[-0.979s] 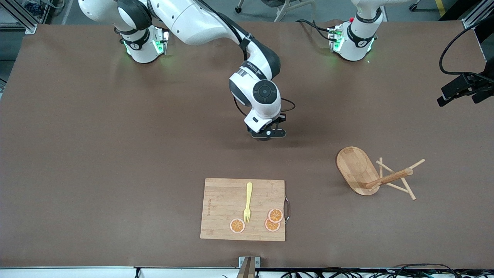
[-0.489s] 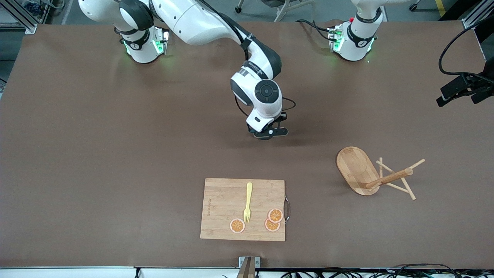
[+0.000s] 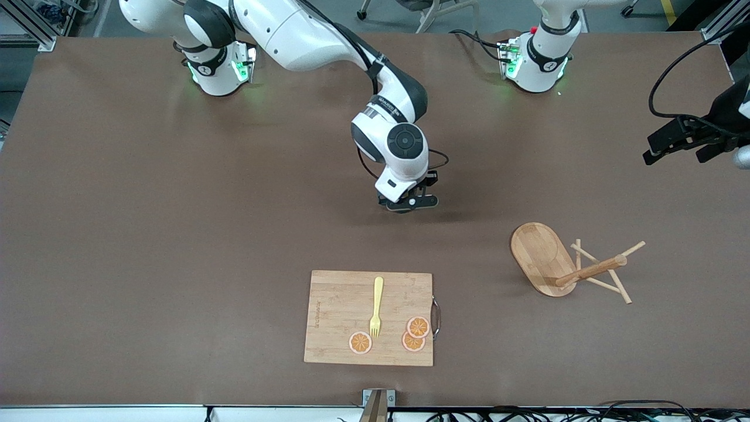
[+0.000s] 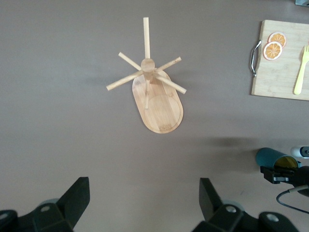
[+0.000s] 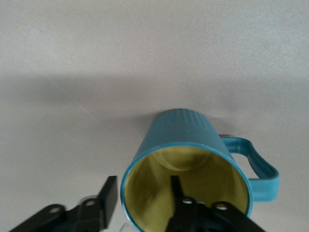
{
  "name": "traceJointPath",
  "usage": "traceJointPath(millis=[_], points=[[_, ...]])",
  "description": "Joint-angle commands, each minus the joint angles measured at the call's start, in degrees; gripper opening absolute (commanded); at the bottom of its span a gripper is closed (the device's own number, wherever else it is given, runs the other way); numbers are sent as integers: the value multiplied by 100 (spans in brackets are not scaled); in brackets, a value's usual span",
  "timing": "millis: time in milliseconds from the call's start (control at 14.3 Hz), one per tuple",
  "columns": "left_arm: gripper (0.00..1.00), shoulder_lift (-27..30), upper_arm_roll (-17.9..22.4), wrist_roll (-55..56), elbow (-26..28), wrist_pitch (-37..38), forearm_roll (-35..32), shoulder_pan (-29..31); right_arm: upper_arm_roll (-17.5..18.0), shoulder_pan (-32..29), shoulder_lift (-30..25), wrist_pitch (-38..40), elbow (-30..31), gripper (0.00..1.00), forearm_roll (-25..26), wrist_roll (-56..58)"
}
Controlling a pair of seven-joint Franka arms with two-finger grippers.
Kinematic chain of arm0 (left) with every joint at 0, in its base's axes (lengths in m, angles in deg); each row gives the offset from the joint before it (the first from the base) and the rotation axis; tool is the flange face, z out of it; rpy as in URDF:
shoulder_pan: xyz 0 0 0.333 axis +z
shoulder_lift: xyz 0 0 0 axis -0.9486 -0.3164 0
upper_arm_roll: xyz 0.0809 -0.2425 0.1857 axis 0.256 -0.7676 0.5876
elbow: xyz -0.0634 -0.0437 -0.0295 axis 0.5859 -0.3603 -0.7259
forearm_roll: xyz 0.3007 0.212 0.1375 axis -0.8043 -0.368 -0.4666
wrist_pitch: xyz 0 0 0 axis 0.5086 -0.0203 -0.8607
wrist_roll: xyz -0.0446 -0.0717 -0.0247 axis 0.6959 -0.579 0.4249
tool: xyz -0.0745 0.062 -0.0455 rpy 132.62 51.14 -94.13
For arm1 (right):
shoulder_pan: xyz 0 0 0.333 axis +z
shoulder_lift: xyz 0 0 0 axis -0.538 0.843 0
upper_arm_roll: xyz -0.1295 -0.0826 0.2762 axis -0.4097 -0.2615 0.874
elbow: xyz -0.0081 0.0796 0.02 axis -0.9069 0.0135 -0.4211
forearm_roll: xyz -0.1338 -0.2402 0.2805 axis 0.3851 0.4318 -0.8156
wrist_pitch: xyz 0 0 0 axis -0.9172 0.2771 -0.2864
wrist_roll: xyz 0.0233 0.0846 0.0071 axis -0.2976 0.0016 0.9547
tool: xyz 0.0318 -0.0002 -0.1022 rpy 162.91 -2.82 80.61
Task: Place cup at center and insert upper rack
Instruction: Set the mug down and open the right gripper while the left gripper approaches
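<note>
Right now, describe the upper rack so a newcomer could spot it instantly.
Start at the bamboo cutting board near the front camera, then look toward the left arm's end of the table. The upper rack stands there upright. It alone has an oval base, a thick post and thin crossing pegs.

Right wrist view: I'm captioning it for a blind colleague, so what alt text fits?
A teal ribbed mug with a yellow inside stands upright on the brown table, handle out to one side. The right gripper straddles the mug's rim, one finger inside and one outside.
</note>
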Motion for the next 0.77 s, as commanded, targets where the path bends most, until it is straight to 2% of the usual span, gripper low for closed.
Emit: traceJointPath(millis=[0,210,489,699], points=[[100,-30,-216,48,-11,-106,-133,-30,-53,-5,-18,51,-118,100,-95,48],[100,-22,-769,442,7,-62,-555,-48,-44,-75,-176,226,-118,100,-104,39],[100,-39,-1209,830,33,8,-388,-66,-105,-434,-640,1401,-547,100,-52,100],[100,-30,-1500,883,42,17,-240,-57,-132,-1066,-1176,2027,-593,100,-34,468]])
